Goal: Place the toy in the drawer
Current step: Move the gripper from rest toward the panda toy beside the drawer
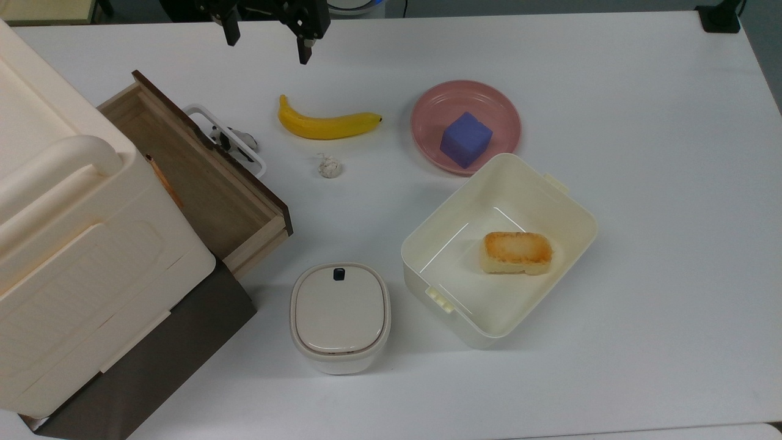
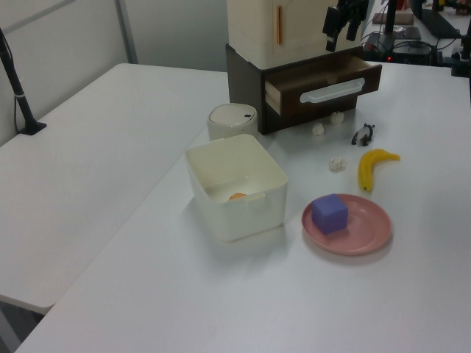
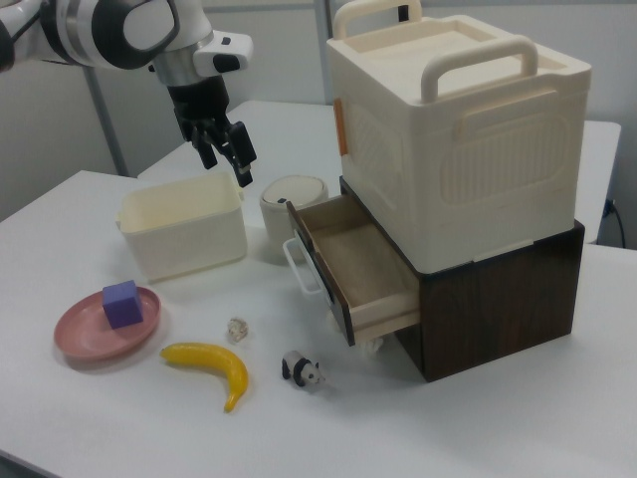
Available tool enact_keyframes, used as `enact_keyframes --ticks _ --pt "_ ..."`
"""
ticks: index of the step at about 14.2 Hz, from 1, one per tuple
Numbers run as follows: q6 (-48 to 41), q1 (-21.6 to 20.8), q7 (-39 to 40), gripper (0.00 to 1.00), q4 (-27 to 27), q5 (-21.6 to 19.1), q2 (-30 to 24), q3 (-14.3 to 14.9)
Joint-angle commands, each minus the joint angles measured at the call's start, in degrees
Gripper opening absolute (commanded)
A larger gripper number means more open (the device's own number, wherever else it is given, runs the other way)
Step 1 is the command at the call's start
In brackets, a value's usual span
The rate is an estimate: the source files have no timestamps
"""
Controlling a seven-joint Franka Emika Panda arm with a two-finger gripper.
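gripper (image 1: 267, 41): top centre of top view, fingers spread wide, empty
toy (image 3: 303, 370): lower centre of right view, standing by drawer (image 3: 350, 261) handle; approach from above, avoid handle

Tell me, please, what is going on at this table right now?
A Franka arm is set to put the toy into the drawer. The drawer is pulled open and looks empty, and the toy stands on the table just beside its white handle. The gripper hangs in the air above the table, fingers open, holding nothing.
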State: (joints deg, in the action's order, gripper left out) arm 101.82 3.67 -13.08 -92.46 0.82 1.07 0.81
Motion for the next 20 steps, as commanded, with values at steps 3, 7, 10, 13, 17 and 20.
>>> enact_keyframes --ticks 3,7,10,13,17,20 --pt "-4.8 0.1 5.1 1.0 -1.4 4.4 -1.2 0.4" --pt "-9.3 0.5 8.4 1.0 -2.0 4.6 -1.2 0.4" --pt "-8.4 1.4 17.9 1.0 -7.6 10.6 -1.2 0.4" --pt "-0.8 2.5 17.9 1.0 -15.0 13.1 -1.4 0.5" --pt "3.9 2.5 17.5 1.0 -23.8 18.1 -1.2 0.5" --pt "8.2 3.3 17.4 1.0 -26.6 19.2 -0.9 0.5"
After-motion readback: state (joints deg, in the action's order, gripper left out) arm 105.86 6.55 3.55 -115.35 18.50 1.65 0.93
